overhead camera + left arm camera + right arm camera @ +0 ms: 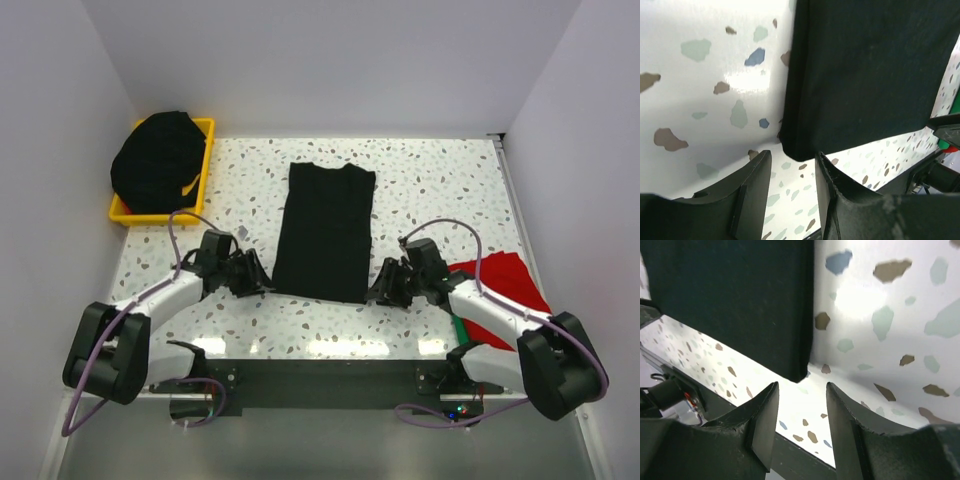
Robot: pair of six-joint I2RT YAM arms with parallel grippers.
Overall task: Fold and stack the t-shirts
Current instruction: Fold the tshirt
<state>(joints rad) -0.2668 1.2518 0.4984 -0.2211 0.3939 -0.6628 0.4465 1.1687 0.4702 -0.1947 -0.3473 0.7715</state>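
Observation:
A black t-shirt (326, 231) lies folded into a long strip in the middle of the table. My left gripper (262, 282) is open, just short of its near left corner (795, 147). My right gripper (381, 290) is open, just short of its near right corner (799, 371). Neither holds cloth. A red t-shirt (505, 293) lies crumpled at the right, under my right arm. More black t-shirts (158, 162) are heaped in the bin at the back left.
The yellow bin (205, 170) stands at the back left by the wall. White walls close the table on three sides. A green object (458, 329) lies near the right arm's base. Speckled tabletop (440, 190) lies bare beside the folded shirt.

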